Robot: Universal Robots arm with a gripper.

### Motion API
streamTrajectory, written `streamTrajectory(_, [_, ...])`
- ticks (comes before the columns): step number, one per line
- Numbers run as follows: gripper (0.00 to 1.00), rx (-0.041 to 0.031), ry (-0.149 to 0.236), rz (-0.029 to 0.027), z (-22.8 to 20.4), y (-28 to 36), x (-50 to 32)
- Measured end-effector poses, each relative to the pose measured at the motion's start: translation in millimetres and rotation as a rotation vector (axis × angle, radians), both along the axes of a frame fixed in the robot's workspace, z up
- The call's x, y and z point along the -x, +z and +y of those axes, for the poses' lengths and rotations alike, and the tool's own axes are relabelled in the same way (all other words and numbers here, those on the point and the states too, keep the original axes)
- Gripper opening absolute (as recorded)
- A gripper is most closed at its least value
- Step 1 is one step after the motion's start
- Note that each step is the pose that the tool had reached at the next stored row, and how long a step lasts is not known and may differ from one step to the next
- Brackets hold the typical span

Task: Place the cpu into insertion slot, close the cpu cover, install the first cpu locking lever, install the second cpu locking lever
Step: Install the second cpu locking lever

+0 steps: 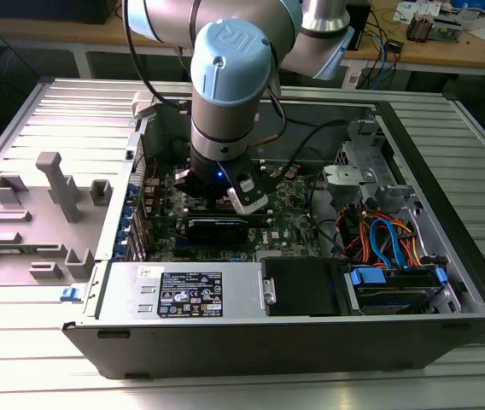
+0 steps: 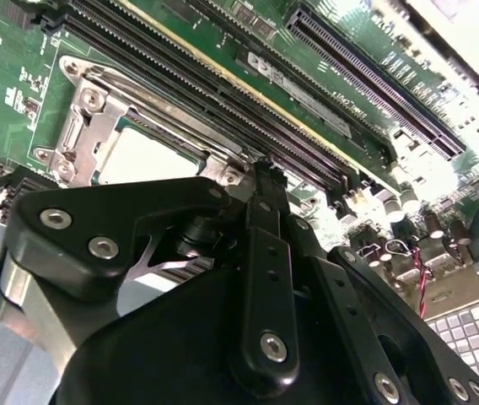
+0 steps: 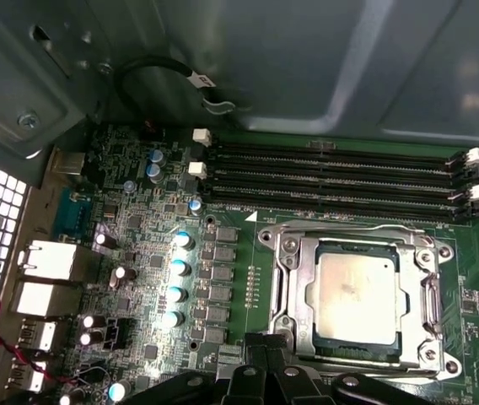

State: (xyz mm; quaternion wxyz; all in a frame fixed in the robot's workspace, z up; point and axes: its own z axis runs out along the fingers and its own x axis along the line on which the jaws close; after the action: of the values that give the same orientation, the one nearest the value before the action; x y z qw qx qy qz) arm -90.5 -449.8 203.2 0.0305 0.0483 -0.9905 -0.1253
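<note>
In the first wrist view the cpu (image 3: 357, 291) lies flat in the insertion slot (image 3: 359, 353) on the green motherboard (image 3: 248, 253). Its silver top shows through the window of the cpu cover (image 3: 293, 283), which is down around it. A thin metal lever rod (image 3: 433, 291) runs along one side of the socket, and another rod (image 3: 349, 228) runs along the side facing the memory slots. My gripper (image 3: 262, 344) is shut, its black fingertips at the socket's edge. The second wrist view shows the gripper (image 2: 261, 173) beside the cover (image 2: 83, 126) and the cpu (image 2: 142, 156). I cannot tell whether it touches a lever.
The arm (image 1: 225, 94) reaches down into an open computer case (image 1: 447, 256) on a ribbed metal table. Long black memory slots (image 3: 332, 173) run beside the socket. A power supply (image 1: 191, 295), a drive bay (image 1: 396, 286) and coloured cables (image 1: 388, 239) fill the near side. A grey fixture (image 1: 55, 184) stands at the exterior view's left.
</note>
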Motion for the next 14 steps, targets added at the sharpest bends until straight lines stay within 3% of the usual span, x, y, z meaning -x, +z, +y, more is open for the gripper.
streamTrajectory(2, [0.11,-0.0065,0.001,-0.0001,0.0,-1.0,0.0])
streamTrajectory(6, [0.11,-0.0105,0.002,-0.0001,0.1,-2.0,0.0])
streamTrajectory(14, [0.11,-0.0104,0.002,-0.0001,0.0,-2.1,0.0])
